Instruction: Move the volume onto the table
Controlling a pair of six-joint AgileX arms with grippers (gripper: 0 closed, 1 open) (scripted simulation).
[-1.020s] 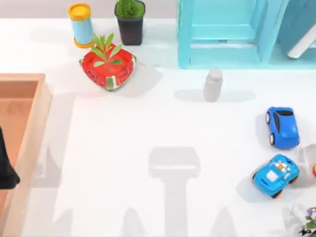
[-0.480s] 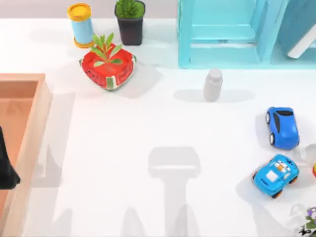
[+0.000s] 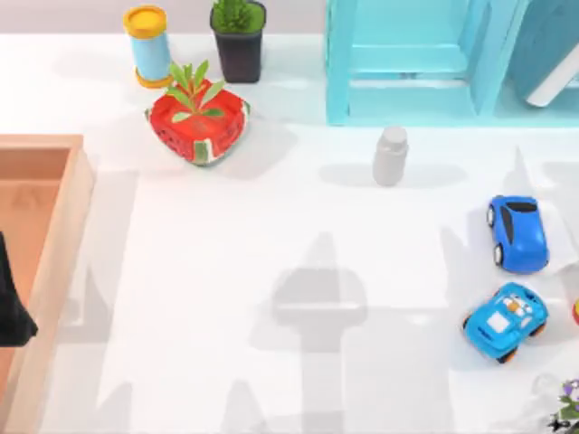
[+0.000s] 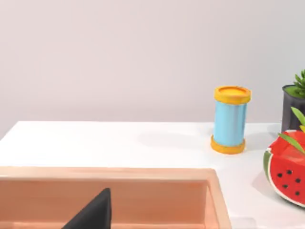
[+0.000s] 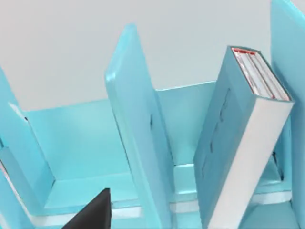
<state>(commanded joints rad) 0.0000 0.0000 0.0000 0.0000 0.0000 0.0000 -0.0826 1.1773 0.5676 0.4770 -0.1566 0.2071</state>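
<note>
The volume (image 5: 238, 143), a thick teal-blue book with white page edges and red trim, stands leaning in a compartment of the turquoise shelf unit (image 5: 136, 133). From above, the volume (image 3: 545, 45) is at the far right of the shelf unit (image 3: 407, 63), at the back of the white table (image 3: 226, 271). A dark part of my right gripper (image 5: 93, 212) shows in front of the shelf, apart from the book. My left arm (image 3: 11, 307) is parked over the wooden tray (image 3: 54, 235) at the left edge.
A grey bottle (image 3: 391, 155) stands before the shelf. Two blue toy cars (image 3: 517, 233) (image 3: 504, 321) sit at the right. At the back left are a watermelon planter (image 3: 197, 117), a black plant pot (image 3: 239, 36) and a yellow-blue cylinder (image 3: 147, 45).
New arm shadows have spread over the table's middle and right side. No object has moved, and the left arm is where it was.
</note>
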